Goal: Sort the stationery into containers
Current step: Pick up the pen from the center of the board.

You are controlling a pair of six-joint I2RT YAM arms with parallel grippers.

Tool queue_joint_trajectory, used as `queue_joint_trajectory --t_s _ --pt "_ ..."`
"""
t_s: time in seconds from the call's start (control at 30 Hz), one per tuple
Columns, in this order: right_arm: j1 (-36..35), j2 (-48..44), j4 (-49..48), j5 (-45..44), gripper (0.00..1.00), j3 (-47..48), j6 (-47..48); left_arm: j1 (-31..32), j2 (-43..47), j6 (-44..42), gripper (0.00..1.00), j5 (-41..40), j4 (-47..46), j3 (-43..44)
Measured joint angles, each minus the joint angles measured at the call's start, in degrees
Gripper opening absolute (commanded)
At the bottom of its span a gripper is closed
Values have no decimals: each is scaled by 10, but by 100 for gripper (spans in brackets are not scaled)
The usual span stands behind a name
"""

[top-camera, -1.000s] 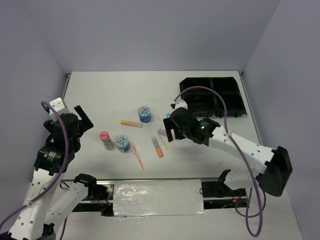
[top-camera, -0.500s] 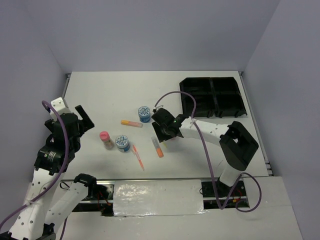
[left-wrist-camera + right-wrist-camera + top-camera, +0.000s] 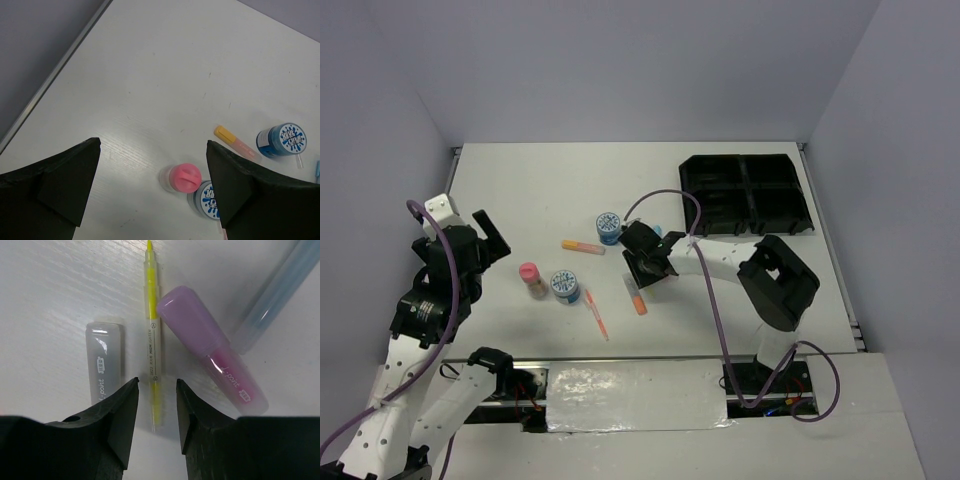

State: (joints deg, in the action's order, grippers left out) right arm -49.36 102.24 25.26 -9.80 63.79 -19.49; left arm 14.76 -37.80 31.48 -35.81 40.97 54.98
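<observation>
My right gripper (image 3: 645,263) (image 3: 156,386) is low over a cluster of pens. Its jaws are slightly open and straddle a thin yellow pen (image 3: 152,340) without touching it. A purple marker (image 3: 210,352) lies to its right, a light blue pen (image 3: 275,295) further right, and a grey-capped marker (image 3: 103,362) to its left. The black four-compartment tray (image 3: 745,190) stands at the back right. My left gripper (image 3: 485,240) (image 3: 153,144) is open and empty, above a pink-capped bottle (image 3: 182,177) (image 3: 530,278).
One blue tub (image 3: 565,286) (image 3: 210,197) stands beside the pink bottle, another (image 3: 608,227) (image 3: 282,141) further back. A yellow-capped pen (image 3: 582,246) (image 3: 235,142), an orange marker (image 3: 635,296) and a thin orange pen (image 3: 595,315) lie mid-table. Walls close in on both sides.
My right arm has folded back and its gripper has moved left and down onto the pen cluster. The left arm has not moved.
</observation>
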Motion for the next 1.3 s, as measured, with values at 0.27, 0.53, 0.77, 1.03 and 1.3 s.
queue_joint_trajectory --t_s 0.27,0.53,0.77,1.03,1.3 --pt "0 18 -7 -2 30 1 3 0 0 0 99 1 -3 0" --pt "-3 19 -10 -3 15 0 4 0 0 0 99 1 -3 0" --pt "-9 18 -20 -5 0 -2 3 0 0 0 99 1 -3 0" --pt "-17 -45 -16 -17 0 -18 -17 0 -21 3 99 24 -3 5" --pt "0 -265 -5 -75 0 -42 -36 28 -150 88 99 109 -18 98"
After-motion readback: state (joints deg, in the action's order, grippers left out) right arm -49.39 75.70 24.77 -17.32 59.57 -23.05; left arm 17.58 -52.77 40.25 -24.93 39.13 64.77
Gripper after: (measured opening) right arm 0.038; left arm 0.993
